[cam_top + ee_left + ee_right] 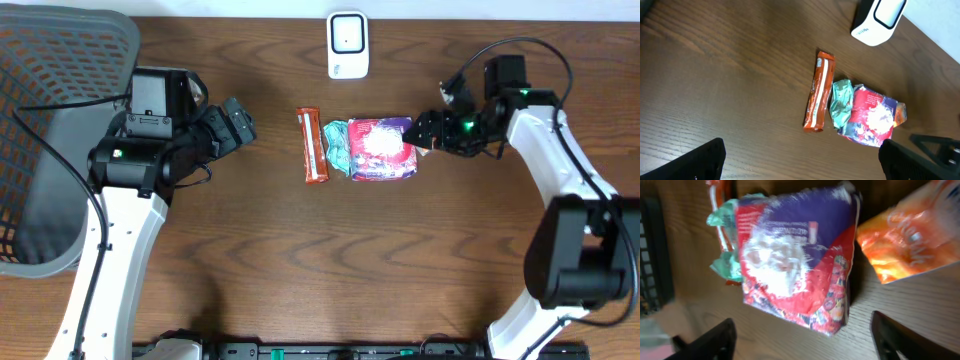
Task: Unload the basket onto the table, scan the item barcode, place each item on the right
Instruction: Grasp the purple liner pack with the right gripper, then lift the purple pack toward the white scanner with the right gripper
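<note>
Right claw (pixel 428 130) gapes at right edge of red packet (pixel 383 148)

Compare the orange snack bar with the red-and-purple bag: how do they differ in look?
The orange snack bar is long and narrow; the red-and-purple bag is broad and roughly square. The bar is orange with a pale stripe; the bag is red, purple and white. The bar looks smooth and straight, the bag crinkled. Both lie flat on the wooden table, flanking a green wrapper.

Glossy plastic packet (pixel 795 260), wood-grain table (pixel 300 260)
</note>
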Available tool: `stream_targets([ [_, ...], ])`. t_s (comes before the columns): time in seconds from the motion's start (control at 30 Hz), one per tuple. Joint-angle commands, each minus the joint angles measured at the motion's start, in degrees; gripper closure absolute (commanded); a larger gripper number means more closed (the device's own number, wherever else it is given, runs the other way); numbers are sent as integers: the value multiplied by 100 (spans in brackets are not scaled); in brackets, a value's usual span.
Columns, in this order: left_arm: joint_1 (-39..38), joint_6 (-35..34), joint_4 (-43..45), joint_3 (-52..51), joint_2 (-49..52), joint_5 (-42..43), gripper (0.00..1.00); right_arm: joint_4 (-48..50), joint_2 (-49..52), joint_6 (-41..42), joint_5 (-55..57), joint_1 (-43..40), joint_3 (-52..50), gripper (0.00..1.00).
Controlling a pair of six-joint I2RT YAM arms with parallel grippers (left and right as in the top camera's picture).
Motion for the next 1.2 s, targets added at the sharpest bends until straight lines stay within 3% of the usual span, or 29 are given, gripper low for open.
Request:
stream_targets([
  [0.0, 24, -9, 0, 9, -20, 9, 2, -7, 483, -162, -662, 9, 105, 24],
  [0.17, 24, -9, 0, 9, -20, 9, 2, 164, 1075, -396, -894, 181, 96, 24],
  [0.23, 24, -9, 0, 9, -20, 9, 2, 308, 1311, -396, -894, 208, 96, 29],
  [0.27, 24, -9, 0, 9, -20, 9, 2, 356, 1368, -396, -890, 208, 96, 38],
  [0.33, 24, -9, 0, 9, -20, 9, 2, 402, 1386, -391, -844, 195, 98, 65],
  [0.43, 24, -9, 0, 9, -20, 9, 2, 348, 1294, -260, -835, 129, 208, 85],
  [0.47, 24, -9, 0, 9, -20, 9, 2, 264, 1241, -195, -813, 94, 289, 99],
  [0.57, 24, -9, 0, 9, -20, 9, 2, -219, 1005, -63, -310, 22, 691, 99],
  [0.67, 24, -9, 0, 9, -20, 9, 2, -866, 629, 81, 957, 105, 1263, 99],
  [0.93, 24, -9, 0, 9, -20, 11, 2, -1864, -138, 2205, 6553, 1259, 1878, 99],
  [1.0, 24, -9, 0, 9, -20, 9, 2, -2052, -94, 2514, 7510, 1602, 1856, 99],
  [1.17, 24, -9, 0, 9, -20, 9, 2, -2155, 267, 3021, 8520, 2430, 1572, 99],
])
